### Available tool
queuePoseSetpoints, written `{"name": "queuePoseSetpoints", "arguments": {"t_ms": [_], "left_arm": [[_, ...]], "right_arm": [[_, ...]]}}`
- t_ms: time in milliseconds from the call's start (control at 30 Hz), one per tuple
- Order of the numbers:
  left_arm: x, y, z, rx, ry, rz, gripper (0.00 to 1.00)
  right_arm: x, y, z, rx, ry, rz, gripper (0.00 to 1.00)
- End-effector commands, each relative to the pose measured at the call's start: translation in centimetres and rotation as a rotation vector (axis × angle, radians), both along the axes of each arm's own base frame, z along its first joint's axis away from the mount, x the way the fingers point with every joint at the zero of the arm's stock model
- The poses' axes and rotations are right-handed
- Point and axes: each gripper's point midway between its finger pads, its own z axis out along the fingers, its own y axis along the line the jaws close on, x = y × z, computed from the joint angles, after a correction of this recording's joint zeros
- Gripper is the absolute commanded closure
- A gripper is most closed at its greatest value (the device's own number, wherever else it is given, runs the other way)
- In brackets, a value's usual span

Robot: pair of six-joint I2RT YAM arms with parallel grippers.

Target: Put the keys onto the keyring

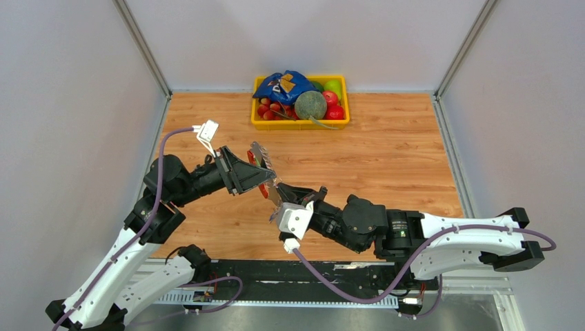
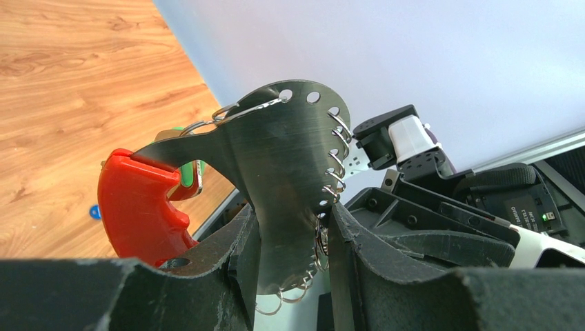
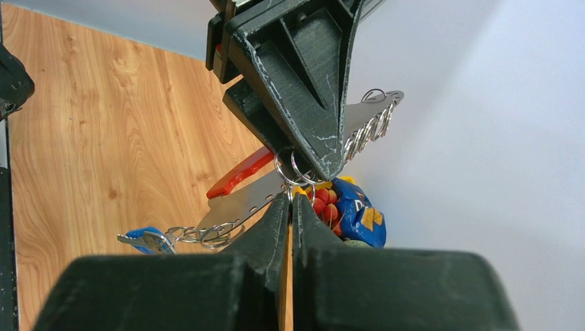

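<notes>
The keyring [image 2: 276,158] is held clear of the counter [image 1: 386,158], about mid-scene, between the two arms. Its flat metal strip is pinched across its faces by the left fingers [image 2: 238,269], with the red clip [image 2: 138,207] and a green tag [image 2: 187,172] off to one side.

In the top view the strip's long axis is seen to run from far to near, leaning slightly right at the near end. Its curved edge, lined with small split rings [image 2: 334,172], is turned toward the right arm. The right fingers [image 3: 272,227] are pressed together just at the rings by the strip's near end. Whether a ring is caught between the tips cannot be told.

One of the keys [image 3: 141,239] is seen linked to the strip by a short chain of rings. The second is not made out.

The strip is judged stiff, thin and smooth, so it is best clamped flat across its faces. The rings are judged light, springy and apt to swing or slip, so they are best nipped on the wire itself. The keys are judged tiny and light, best taken by the blue plastic head with the blade left free.
</notes>
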Motion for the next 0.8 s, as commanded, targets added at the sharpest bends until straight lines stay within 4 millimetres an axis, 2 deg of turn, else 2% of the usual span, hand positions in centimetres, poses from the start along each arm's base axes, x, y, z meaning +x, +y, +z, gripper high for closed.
{"name": "queuePoseSetpoints", "arguments": {"t_ms": [0,367,467,767], "left_arm": [[-1.3,0.3,2.6,-0.057,-0.08,-0.038,1.0],[-1.6,0.6,3.8,-0.106,-0.126,-0.031,1.0],[-2.2,0.6,4.8,-0.151,-0.156,-0.062,1.0],[-4.1,0.3,6.0,-0.213,-0.2,-0.167,1.0]], "right_arm": [[-0.2,-0.1,0.6,0.014,0.013,0.011,1.0],[-1.7,-1.7,2.0,0.121,0.112,0.094,1.0],[-2.3,-2.1,2.7,0.161,0.138,0.131,1.0],[-4.6,-4.0,5.6,0.304,0.156,0.279,1.0]]}}
